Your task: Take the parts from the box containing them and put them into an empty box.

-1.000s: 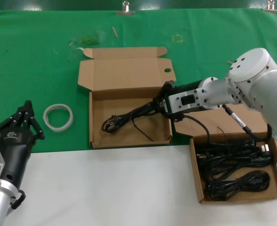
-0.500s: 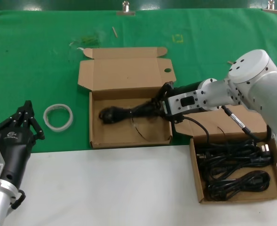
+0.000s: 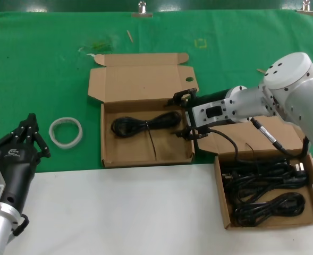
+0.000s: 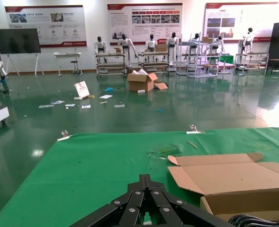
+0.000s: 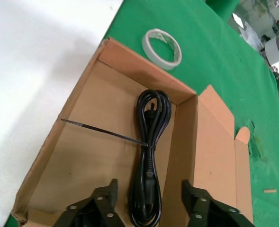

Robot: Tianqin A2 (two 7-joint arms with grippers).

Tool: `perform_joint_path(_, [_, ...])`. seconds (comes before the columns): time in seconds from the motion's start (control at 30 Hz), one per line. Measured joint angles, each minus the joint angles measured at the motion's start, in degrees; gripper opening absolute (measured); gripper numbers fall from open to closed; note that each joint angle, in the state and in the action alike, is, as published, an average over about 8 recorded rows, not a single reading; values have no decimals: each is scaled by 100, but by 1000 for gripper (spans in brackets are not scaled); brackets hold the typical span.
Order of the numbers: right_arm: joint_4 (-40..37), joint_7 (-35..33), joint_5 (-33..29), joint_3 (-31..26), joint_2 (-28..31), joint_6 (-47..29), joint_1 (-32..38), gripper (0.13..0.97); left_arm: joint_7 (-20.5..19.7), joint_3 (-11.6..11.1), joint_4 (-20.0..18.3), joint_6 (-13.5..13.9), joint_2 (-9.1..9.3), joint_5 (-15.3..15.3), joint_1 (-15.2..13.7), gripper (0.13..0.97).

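Observation:
One black power cord [image 3: 145, 125] lies bundled in the middle brown box [image 3: 129, 151], close to its back wall. My right gripper [image 3: 182, 115] stands open over that box's right end, one jaw on each side of the cord's near end and off it. The right wrist view shows the same cord [image 5: 151, 142] on the box floor [image 5: 87, 161] between the spread jaws of this gripper [image 5: 148, 187]. Several more cords [image 3: 268, 186] fill the second box [image 3: 223, 191] at the lower right. My left gripper [image 3: 31, 121] is parked shut at the lower left, its joined tips [image 4: 145, 178] empty.
A whitish tape ring [image 3: 66, 132] lies on the green cloth left of the middle box, also visible as the ring [image 5: 163, 41] beyond the box's far wall. A thin black tie [image 3: 152, 146] sticks out from the cord. The middle box's flap lid [image 3: 143, 77] stands open behind it.
The right gripper carried the cord toward the middle box's back wall, then opened and let it go. The cord now rests in the box. The left arm stayed still.

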Motion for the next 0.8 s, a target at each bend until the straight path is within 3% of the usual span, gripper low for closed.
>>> perform_joint_path(0.33, [222,-149,135,118,194,-484,-78,550,0,0,0,0,0,0,0,140])
perform_joint_path(0.6, [819,64,278,207,489,-790,-279,751,0,0,0,0,0,0,0,140])
perform_joint_path(0.8, [1077,198,324,230,597,-864,-365,835,0,0,0,0,0,0,0,140])
